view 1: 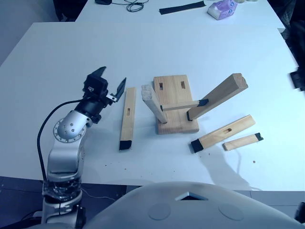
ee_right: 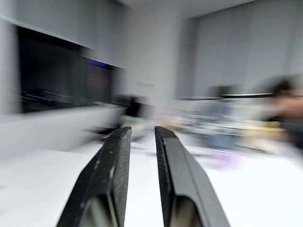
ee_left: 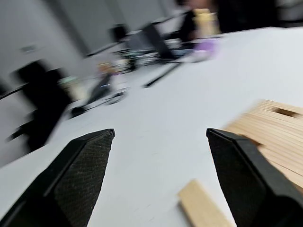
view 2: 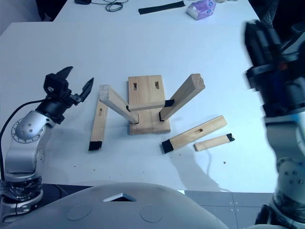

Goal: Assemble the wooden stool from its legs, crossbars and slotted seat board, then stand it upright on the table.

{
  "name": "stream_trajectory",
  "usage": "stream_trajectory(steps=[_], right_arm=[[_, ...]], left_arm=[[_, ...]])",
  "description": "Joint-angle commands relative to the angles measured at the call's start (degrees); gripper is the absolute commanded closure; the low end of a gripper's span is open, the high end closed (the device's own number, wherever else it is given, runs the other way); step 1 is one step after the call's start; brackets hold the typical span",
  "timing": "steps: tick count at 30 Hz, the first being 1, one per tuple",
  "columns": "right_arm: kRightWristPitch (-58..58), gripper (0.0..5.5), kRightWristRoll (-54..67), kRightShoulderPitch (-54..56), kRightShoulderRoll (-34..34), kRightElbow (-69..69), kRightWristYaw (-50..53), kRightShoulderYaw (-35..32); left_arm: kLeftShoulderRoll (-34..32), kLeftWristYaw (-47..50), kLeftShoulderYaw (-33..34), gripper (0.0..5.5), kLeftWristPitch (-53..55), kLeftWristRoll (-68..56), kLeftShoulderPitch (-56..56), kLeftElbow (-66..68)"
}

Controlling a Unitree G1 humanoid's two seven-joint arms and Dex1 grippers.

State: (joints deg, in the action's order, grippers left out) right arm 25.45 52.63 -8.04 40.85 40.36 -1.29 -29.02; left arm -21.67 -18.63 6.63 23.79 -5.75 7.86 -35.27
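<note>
The slotted seat board (view 1: 172, 90) lies flat mid-table. Two legs are set in it and lean outward, one to the left (view 1: 153, 101) and one to the right (view 1: 217, 95), with a crossbar (view 1: 180, 106) between them. A loose leg (view 1: 127, 118) lies left of the board. Another loose leg (view 1: 223, 133) and a short crossbar (view 1: 243, 141) lie to its right. My left gripper (view 1: 113, 76) hovers open just left of the left loose leg's far end (ee_left: 201, 208). My right gripper (view 2: 259, 38) is raised high at the right, fingers (ee_right: 113, 165) nearly together on nothing.
The white table (view 1: 57, 57) has bare room on the left and at the back. On a second table behind it lie a purple pack (view 1: 221, 9), a black strip (view 1: 181, 8) and cables (view 1: 133, 5). The front edge runs just below the loose parts.
</note>
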Motion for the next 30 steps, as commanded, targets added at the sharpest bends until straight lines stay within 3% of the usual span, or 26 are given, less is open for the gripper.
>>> stream_trajectory(steps=[1,6,10,12,19,30], right_arm=[[-0.98,4.6,-14.12,-0.37,0.94,-3.8,-1.74,7.63],[3.87,4.6,-17.89,1.73,-3.37,4.11,0.12,17.65],[11.05,4.6,-19.13,3.92,-9.53,12.39,5.08,31.84],[13.37,4.6,-20.51,4.57,-11.96,13.19,6.7,35.2],[16.57,4.6,-25.16,4.65,-15.73,9.19,8.61,32.8],[16.89,4.6,-31.07,0.12,-13.61,7.23,5.22,25.75]], left_arm=[[0.97,2.65,-2.5,1.9,5.29,1.53,1.15,-5.26],[-1.05,1.22,-4.83,1.9,12.69,0.67,0.36,-9.57],[0.83,2.18,-10.64,1.9,19.86,-0.36,-7.6,-12.53],[2.53,3.21,-13.11,1.9,22.86,-0.98,-11.95,-13.08],[2.79,3.09,-13.11,1.9,25.52,-1.16,-13.26,-12.76],[-3.01,3.45,-3.76,1.9,9.34,4.21,-6.61,3.19]])
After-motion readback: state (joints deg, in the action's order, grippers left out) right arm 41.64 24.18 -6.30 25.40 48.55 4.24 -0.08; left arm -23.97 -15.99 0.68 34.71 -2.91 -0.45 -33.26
